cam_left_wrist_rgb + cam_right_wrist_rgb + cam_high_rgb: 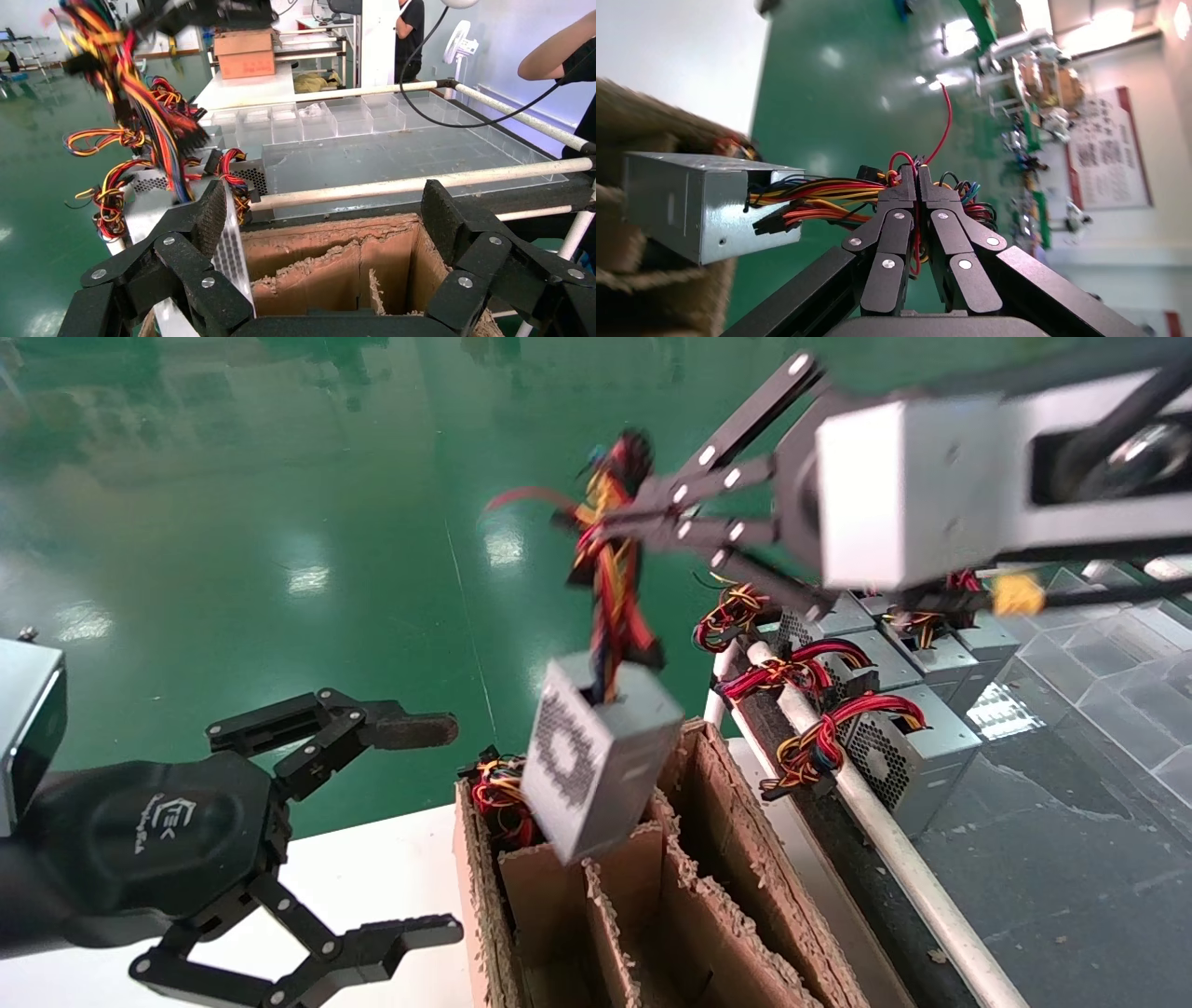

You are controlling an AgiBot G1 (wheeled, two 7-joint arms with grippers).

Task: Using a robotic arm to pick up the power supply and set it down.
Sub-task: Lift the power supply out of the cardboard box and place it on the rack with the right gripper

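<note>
1. The right gripper (pixel 605 528) is up high on the right side. Its two black fingers (pixel 905 189) are pressed together on the wire bundle (pixel 610 570) – red, yellow, orange and blue wires.
2. The power supply (pixel 596 756) is a grey metal box. It hangs in the air by those wires, tilted, with its face full of little holes turned to the left.
3. The box hangs just above the cardboard box (pixel 708 896), over its far middle slot. Its low corner is at the top of the cardboard divider, but it is hard to tell if they touch.
4. Another bunch of wires (pixel 498 794) pokes up from the far left corner of the cardboard box.
5. The left gripper (pixel 307 859) waits low on the left, over the white table (pixel 391 868). Its fingers are spread wide and hold nothing.
6. The left gripper has a small white logo (pixel 166 823) on its black body – the letters are too small to read.
7. More grey power supplies (pixel 894 747) sit in a row on the right, behind a white rail (pixel 894 850), each with its own wires.
8. The floor (pixel 233 523) is shiny green.
</note>
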